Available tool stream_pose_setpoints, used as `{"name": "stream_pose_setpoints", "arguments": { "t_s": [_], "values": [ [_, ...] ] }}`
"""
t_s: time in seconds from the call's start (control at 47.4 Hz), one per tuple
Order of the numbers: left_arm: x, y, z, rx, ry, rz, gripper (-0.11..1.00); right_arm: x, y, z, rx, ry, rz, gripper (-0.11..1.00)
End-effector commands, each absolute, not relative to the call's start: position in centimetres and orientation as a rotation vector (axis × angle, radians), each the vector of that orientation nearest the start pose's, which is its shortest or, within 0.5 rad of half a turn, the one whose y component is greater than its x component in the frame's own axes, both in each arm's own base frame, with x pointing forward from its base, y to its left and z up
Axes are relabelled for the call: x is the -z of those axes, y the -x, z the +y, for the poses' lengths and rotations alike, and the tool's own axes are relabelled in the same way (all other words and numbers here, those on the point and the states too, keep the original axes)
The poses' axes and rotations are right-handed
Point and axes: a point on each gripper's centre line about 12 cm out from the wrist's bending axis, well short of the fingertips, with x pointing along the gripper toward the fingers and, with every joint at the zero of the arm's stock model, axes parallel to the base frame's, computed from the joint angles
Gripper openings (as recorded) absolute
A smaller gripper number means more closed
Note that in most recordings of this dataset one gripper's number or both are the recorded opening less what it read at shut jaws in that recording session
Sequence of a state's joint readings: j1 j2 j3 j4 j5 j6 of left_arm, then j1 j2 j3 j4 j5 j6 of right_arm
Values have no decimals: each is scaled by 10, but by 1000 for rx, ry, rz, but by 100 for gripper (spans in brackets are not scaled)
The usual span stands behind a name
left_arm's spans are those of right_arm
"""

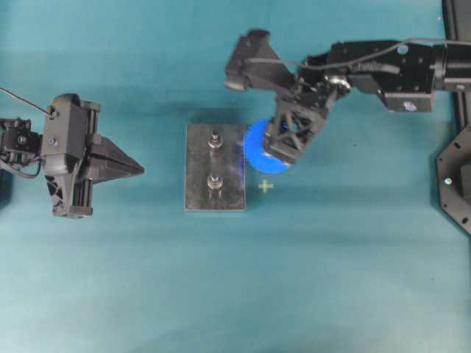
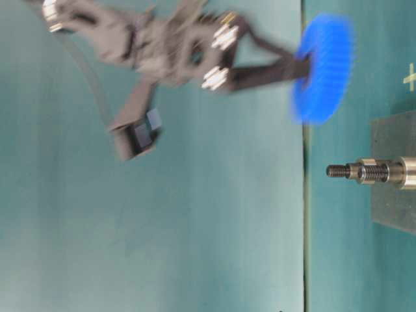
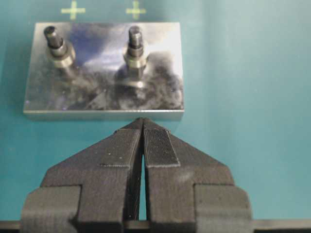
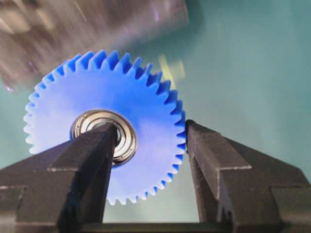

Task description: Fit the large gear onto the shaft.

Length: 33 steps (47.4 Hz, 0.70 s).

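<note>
My right gripper (image 1: 283, 151) is shut on the large gear (image 1: 259, 147), a bright blue toothed wheel. One finger (image 4: 92, 145) sits in its silver bearing hub (image 4: 125, 132) and the other presses on the outer teeth of the gear (image 4: 102, 97). The gear (image 2: 323, 68) hangs in the air beside the grey block's (image 1: 199, 173) right edge, on neither pin. Two steel shafts stand on the block, one at the far end (image 1: 215, 139) and one at the near end (image 1: 215, 182). My left gripper (image 1: 140, 170) is shut and empty, just short of the block (image 3: 102, 92).
Two small yellow-green cross marks are on the teal table, one (image 1: 266, 187) just right of the block. The right arm's black frame (image 1: 456, 176) stands at the right edge. In the table-level view a threaded shaft (image 2: 364, 172) juts from the block (image 2: 396, 195).
</note>
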<state>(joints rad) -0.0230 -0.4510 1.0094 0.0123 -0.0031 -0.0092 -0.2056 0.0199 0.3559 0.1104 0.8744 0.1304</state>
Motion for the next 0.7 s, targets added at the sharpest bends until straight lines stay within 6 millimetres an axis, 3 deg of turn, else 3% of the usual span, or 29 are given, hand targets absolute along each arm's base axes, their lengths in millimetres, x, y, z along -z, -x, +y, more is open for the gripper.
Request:
{"name": "stream_pose_setpoints", "arguments": {
  "t_s": [0.0, 0.148, 0.443, 0.675],
  "values": [
    [-212, -283, -7, 26, -8, 517, 0, -235, -388, -68, 222, -355, 1132, 49],
    [-212, -283, -7, 25, -8, 517, 0, -239, -399, -68, 217, -351, 1116, 49],
    [-211, -283, -7, 26, -10, 520, 0, -231, -420, -63, 197, -345, 1134, 49],
    [-210, -282, -8, 28, -10, 525, 0, -220, -436, -71, 207, -344, 1151, 49]
  ]
}}
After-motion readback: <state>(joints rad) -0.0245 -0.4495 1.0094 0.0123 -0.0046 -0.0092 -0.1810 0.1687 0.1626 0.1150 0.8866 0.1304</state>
